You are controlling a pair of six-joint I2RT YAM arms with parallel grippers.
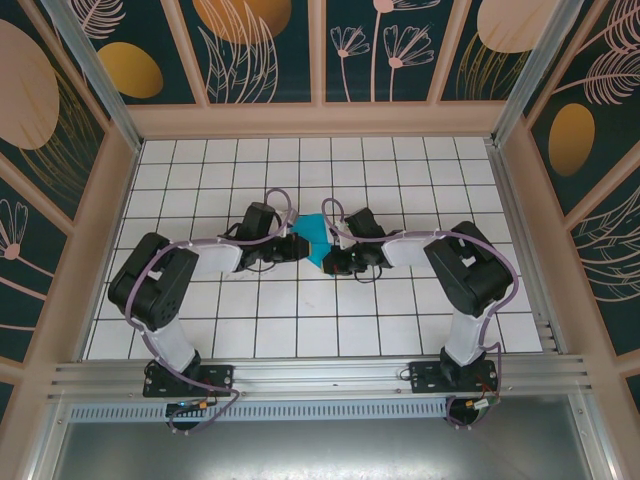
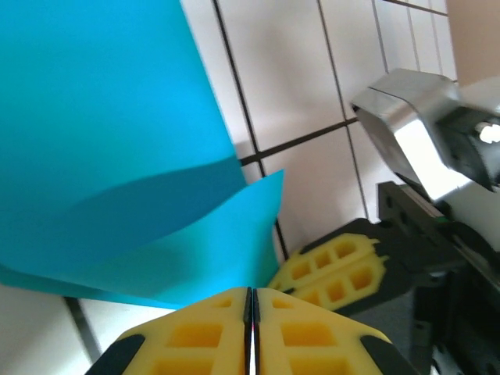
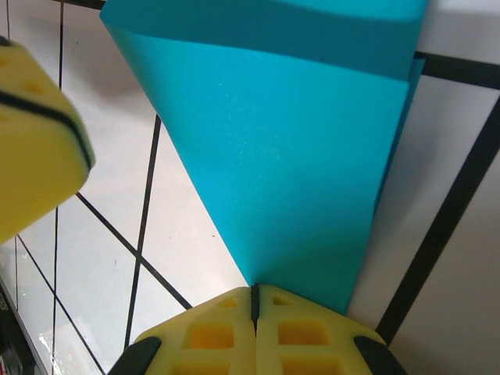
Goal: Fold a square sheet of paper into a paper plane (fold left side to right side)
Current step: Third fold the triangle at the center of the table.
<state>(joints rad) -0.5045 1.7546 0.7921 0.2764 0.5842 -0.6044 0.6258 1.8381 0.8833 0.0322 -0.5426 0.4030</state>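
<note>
Dark floral panels wall in a white tiled tabletop. From the near edge, the left arm and right arm reach inward and meet around the middle of the tiles. Between them sits the cyan sheet of paper, folded over on itself. In the wrist views its layers bow and lift clear of the tiles. The left fingers are nearly together and still closing, by the sheet's lower edge where it runs toward their tips. The right fingers are closed, pinching a tapering end of the sheet. Seen from the left wrist, they sit just beside the paper's corner, close to the left pair.
</note>
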